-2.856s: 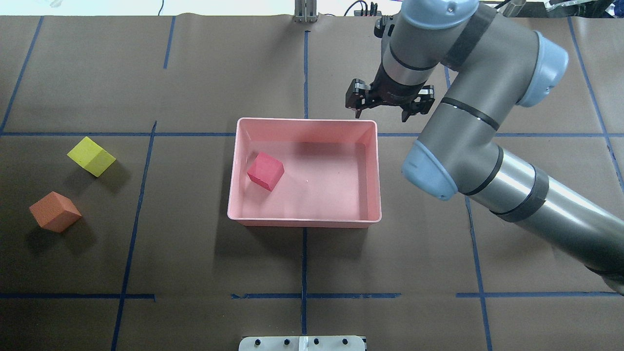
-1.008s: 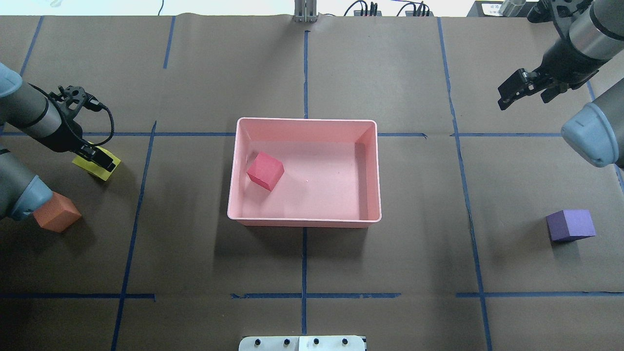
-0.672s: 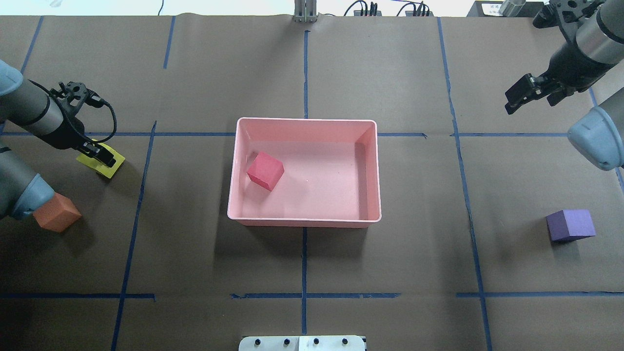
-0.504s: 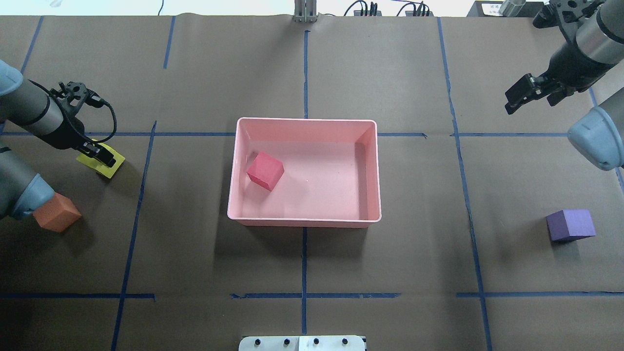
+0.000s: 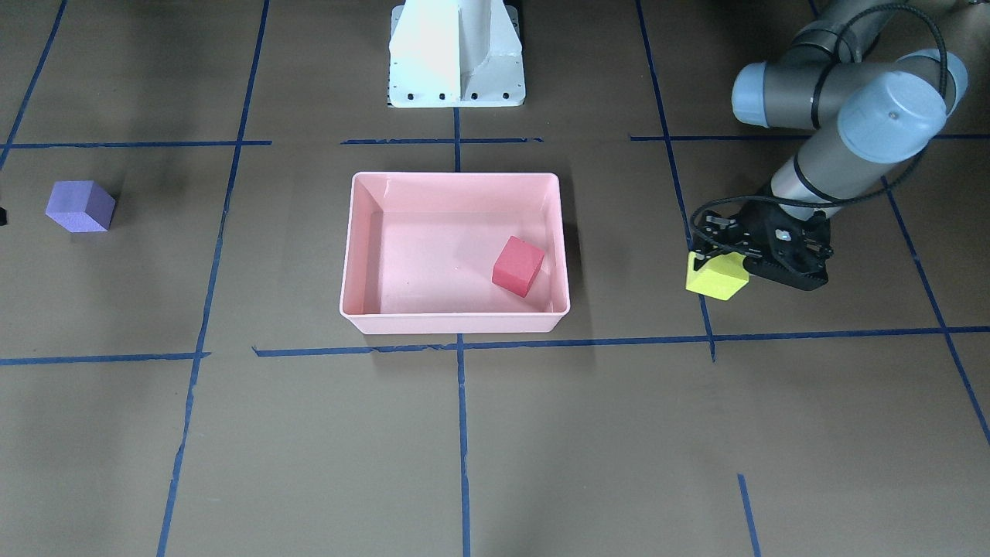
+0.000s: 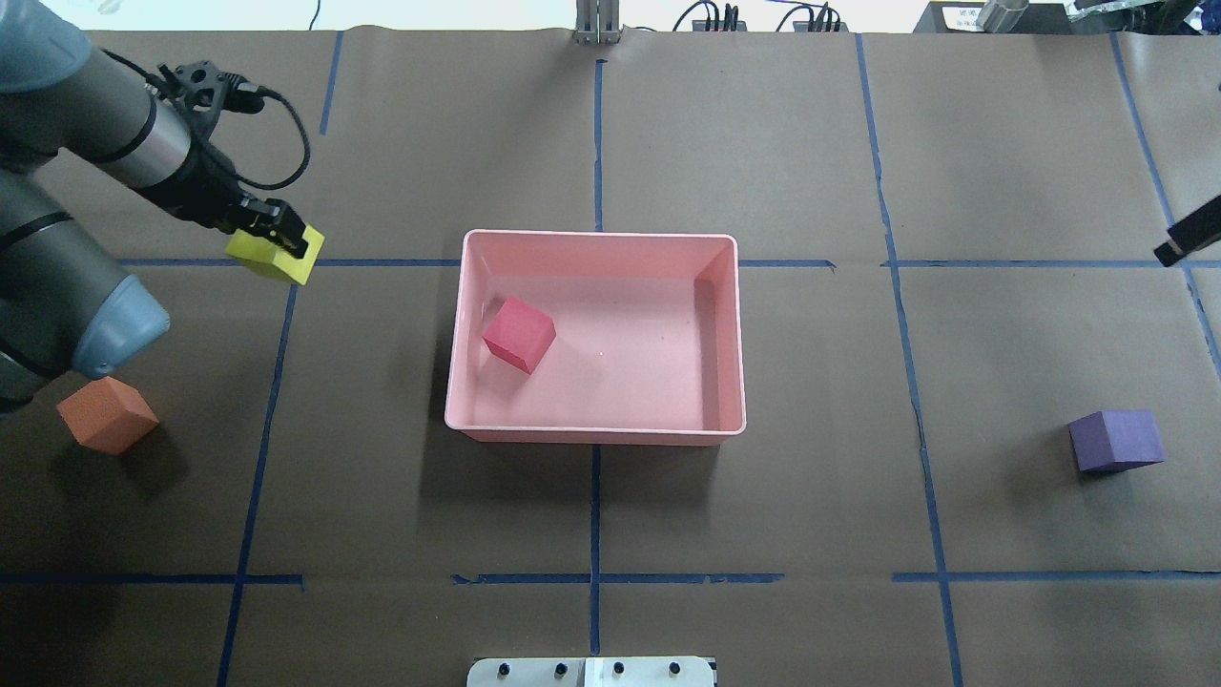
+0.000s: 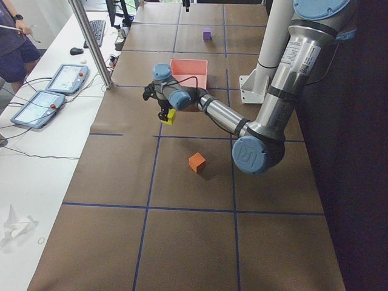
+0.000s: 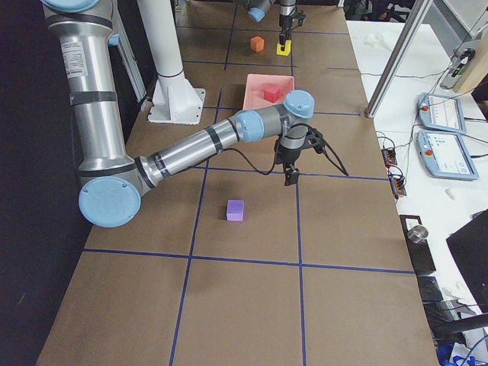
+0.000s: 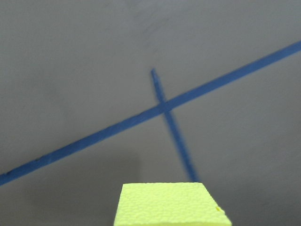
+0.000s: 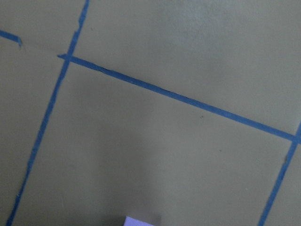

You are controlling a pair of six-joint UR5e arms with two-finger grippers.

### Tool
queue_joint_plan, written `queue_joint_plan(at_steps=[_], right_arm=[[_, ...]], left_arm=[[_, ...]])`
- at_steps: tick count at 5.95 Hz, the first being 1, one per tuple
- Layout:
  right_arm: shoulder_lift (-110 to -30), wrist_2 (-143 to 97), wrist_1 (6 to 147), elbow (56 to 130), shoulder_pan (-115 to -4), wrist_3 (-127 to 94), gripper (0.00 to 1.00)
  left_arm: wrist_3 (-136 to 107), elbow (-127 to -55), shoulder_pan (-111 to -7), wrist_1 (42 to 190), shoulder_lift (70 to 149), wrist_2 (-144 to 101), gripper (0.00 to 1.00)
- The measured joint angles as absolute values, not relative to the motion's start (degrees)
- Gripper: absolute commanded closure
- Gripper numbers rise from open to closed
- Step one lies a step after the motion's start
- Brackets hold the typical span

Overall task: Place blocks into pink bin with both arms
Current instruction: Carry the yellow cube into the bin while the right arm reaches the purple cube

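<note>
- The bench [image 6: 763, 143] looks the same as a moment ago: brown, with blue tape lines.
- The left arm [image 6: 114, 134] has swung up and to the right, toward the middle. A moment ago it was low down at the left side of the bench.
- The right arm [image 8: 198, 145] has moved too. In the overhead view only a black tip shows at the right edge, so I cannot tell if the right jaws are apart or together.
- The pink bin [image 6: 599, 235] sits in the middle and has not moved.
- The yellow-green block [image 6: 272, 258] is the big change. It was on the bench. Now the left jaws are clamped on it and it hangs in the air, to the left of the bin and not over it yet.
- The red-pink block [image 6: 519, 334] lies inside the bin, near its left wall, as before.
- The orange block [image 6: 107, 413] waits on the bench at the left. The purple block [image 6: 1116, 441] waits at the right. Both are well apart from the bin.
- So I think one block is done, a second is on its way, and two are left. The right arm looks to be going for the purple one.
</note>
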State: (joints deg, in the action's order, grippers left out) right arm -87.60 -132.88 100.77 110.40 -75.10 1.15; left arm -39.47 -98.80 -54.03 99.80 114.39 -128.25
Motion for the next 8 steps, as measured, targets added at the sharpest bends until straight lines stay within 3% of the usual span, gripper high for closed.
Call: queue_joint_plan(at_steps=[2,3,5,8], right_arm=[[-99.11,-133.93,90.75,111.79,-76.73,4.45,0.00],[-102.86,-134.56,86.33,112.07,-76.83,2.83,0.00],[-106.98,-134.72,75.82,111.90,-74.94,-9.63,0.00],[-108.54,-127.03,57.18,108.20,-60.56,-34.34,0.00]], left_arm=[[-53.16,-100.71,-48.55,94.20,123.90,-125.05,0.56],[-58.74,-100.79,-44.02,91.75,128.17,-121.01,0.04],[-66.42,-99.93,-35.45,89.18,133.70,-111.95,0.00],[-67.91,-100.23,-32.71,88.86,134.19,-108.33,0.00]])
